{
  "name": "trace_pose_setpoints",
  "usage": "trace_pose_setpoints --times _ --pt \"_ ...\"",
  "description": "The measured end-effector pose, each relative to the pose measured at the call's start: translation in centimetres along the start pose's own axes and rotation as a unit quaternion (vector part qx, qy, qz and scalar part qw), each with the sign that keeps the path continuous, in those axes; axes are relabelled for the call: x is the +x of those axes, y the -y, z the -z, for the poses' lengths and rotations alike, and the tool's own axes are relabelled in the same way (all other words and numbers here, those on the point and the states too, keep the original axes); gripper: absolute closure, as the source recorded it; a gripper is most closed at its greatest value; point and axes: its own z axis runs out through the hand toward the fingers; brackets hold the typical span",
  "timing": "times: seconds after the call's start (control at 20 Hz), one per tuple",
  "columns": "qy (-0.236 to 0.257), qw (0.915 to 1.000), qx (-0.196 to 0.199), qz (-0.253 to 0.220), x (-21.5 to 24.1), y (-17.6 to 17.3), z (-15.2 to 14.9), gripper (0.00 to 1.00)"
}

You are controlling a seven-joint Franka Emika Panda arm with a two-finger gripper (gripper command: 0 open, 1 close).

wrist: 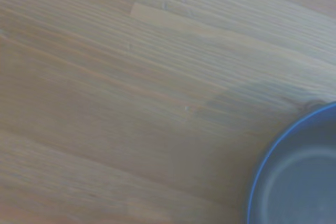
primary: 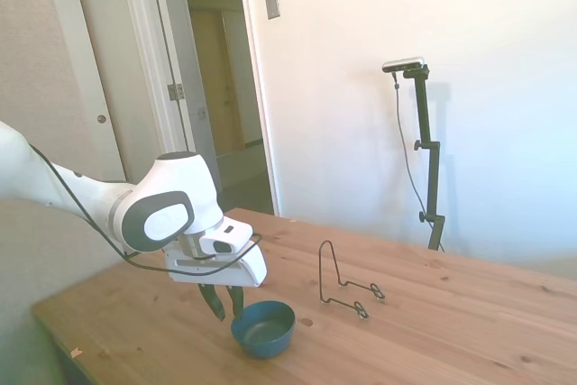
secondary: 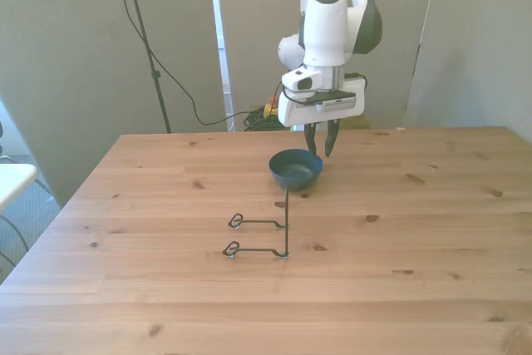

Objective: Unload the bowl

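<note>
In the side view, the white arm (primary: 86, 196) is seen reaching in over the near corner of the wooden surface (primary: 451, 331). The gripper (primary: 225, 299) is held just above the wood with its jaws parted and nothing between them; 2 dark fingers (primary: 216, 302) are seen pointing down, just beside the bowl (primary: 263, 327), with one at its rim. The bowl is set upright on the surface, near the edge closest to the robot's base. Next along, the thin black wire stand (primary: 343, 281) is found apart from the bowl, with nothing resting in it. Beyond the stand, a wide stretch of bare wood is left open up to the far right edge.

In the front view, bare wood is seen across the left half of the surface (secondary: 150, 205). The wire stand (secondary: 262, 234) is placed near the middle, and the bowl (secondary: 296, 169) lies just behind it, toward the far edge. The gripper (secondary: 320, 140) is held over the bowl's back rim. Open wood runs on to the front view's right.

In the wrist view, only part of the bowl's blue rim (wrist: 294, 177) is caught against the wood grain (wrist: 131, 103).
</note>
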Motion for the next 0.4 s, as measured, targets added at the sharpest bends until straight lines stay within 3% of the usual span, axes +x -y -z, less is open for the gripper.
trace_pose_setpoints --times 0.4 --pt "-0.031 0.9939 -0.040 -0.098 -1.2 0.7 3.5 0.00"
